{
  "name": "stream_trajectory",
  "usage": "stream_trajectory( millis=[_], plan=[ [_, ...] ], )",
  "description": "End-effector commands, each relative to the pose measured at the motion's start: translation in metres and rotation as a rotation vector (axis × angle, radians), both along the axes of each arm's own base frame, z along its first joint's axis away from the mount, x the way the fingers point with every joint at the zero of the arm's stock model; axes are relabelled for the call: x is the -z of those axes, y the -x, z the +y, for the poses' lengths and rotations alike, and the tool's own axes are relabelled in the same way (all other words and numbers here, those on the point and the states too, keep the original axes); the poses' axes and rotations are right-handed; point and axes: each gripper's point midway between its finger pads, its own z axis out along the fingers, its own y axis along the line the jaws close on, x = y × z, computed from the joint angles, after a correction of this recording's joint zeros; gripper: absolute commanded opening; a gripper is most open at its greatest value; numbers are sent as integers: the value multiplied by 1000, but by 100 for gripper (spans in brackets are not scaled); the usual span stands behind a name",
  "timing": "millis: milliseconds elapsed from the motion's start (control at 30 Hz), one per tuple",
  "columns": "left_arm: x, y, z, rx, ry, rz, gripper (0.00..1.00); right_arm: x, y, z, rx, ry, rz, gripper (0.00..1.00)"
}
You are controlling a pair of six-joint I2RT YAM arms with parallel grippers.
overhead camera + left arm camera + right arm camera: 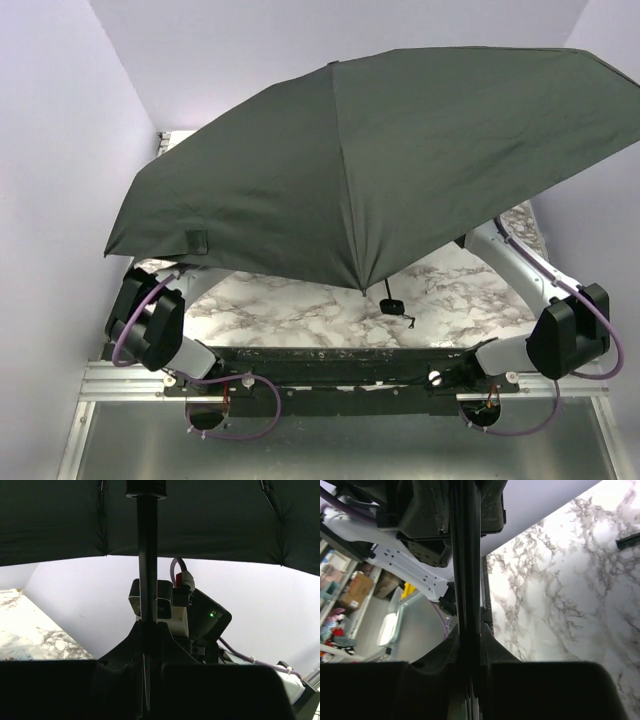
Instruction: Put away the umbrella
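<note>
The black umbrella (380, 160) is open, and its canopy covers most of the top view and hides both grippers there. Its small handle (392, 303) pokes out below the canopy's near edge, above the marble table (300, 310). In the left wrist view the thin black shaft (147, 570) rises between the fingers of my left gripper (148, 630), which is shut on it, with the canopy's underside overhead. In the right wrist view my right gripper (469, 635) is shut on the same shaft (465, 555). The two grippers hold it close to each other.
Lilac walls stand close on the left, right and back of the table. The left arm (150, 320) and the right arm (565, 335) reach under the canopy from the near corners. A small black object (630, 541) lies on the marble at the right wrist view's edge.
</note>
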Motion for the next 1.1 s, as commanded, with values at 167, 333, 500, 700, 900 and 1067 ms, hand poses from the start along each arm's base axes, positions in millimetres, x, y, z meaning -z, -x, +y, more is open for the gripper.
stream_trajectory(
  millis=[167, 333, 500, 700, 900, 1067],
  plan=[
    [-36, 34, 16, -157, -175, -119, 0, -23, 13, -12, -19, 130, -295, 63],
    [-35, 44, 28, -347, -245, -84, 0, -44, 15, -10, -34, 128, -307, 74],
    [-35, 46, 27, -399, -218, -58, 0, -45, 9, 3, -47, 122, -255, 49],
    [-35, 45, 27, -421, -196, -51, 0, -54, 20, 8, -137, 63, -177, 0],
    [-39, 72, 27, -289, -95, -109, 20, -73, 34, 8, -220, 11, -128, 0],
    [-30, 98, 35, -146, -21, -197, 71, -94, 48, 2, -279, -17, -149, 0]
  ],
)
